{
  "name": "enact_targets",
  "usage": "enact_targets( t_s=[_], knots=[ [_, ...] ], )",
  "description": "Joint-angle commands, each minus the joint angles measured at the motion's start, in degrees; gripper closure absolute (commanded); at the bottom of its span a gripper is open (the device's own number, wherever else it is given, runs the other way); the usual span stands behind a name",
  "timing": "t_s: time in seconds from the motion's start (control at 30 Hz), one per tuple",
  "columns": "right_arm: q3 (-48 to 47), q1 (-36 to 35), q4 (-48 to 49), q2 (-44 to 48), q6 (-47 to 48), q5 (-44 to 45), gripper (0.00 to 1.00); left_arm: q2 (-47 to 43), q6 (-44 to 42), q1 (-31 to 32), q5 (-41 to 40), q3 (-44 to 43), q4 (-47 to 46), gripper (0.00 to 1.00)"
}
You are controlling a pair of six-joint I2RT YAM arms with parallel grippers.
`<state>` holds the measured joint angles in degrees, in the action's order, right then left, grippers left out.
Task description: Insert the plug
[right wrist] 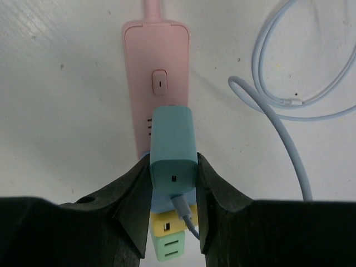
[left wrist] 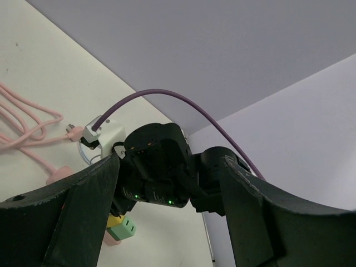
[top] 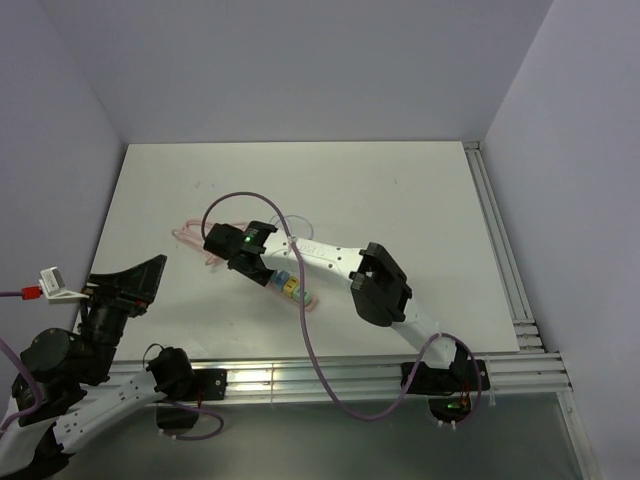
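Both fingers of your right gripper (right wrist: 173, 164) pinch the plug (right wrist: 173, 133) over the strip (right wrist: 158, 61); any tilt could jam it or shove the strip sideways. Left gripper (left wrist: 169, 162) gapes, empty.

the plug (right wrist: 173, 150) is a small teal charger block with rounded corners, standing upright on the power strip (right wrist: 157, 67) just below its oval switch, pinched on both flanks by the right gripper (right wrist: 173, 167); whether its prongs are fully seated cannot be told. a pale blue cable (right wrist: 289, 139) leaves the blue adapter beside the plug and curls away in loops over the white table. the power strip is a long pink bar lying flat, its pink cord leaving the far end, with a yellow adapter (right wrist: 166, 222) and a green adapter (right wrist: 167, 247) in the sockets next to the plug.
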<state>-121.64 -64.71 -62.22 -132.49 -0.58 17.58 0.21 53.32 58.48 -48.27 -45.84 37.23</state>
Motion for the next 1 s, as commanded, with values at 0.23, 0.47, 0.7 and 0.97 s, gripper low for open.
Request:
enact_targets(
  t_s=[0.23,0.47,0.7,0.97],
  knots=[
    [11.9,1.2,16.9,13.2,-4.6,-8.4,1.00,-6.2,0.8,0.1,0.7,0.6,1.4,0.23],
    [19.9,3.3,26.3,25.4,-5.7,-23.7,1.00,-5.0,1.2,0.1,4.0,1.7,2.7,0.28],
    [32.5,6.3,37.9,35.4,-6.8,-42.1,1.00,-2.8,2.9,0.1,8.1,1.6,5.1,0.38],
    [36.1,6.5,43.9,40.0,-7.0,-52.7,1.00,5.0,2.0,0.1,12.8,5.0,-2.2,0.62]
  ],
)
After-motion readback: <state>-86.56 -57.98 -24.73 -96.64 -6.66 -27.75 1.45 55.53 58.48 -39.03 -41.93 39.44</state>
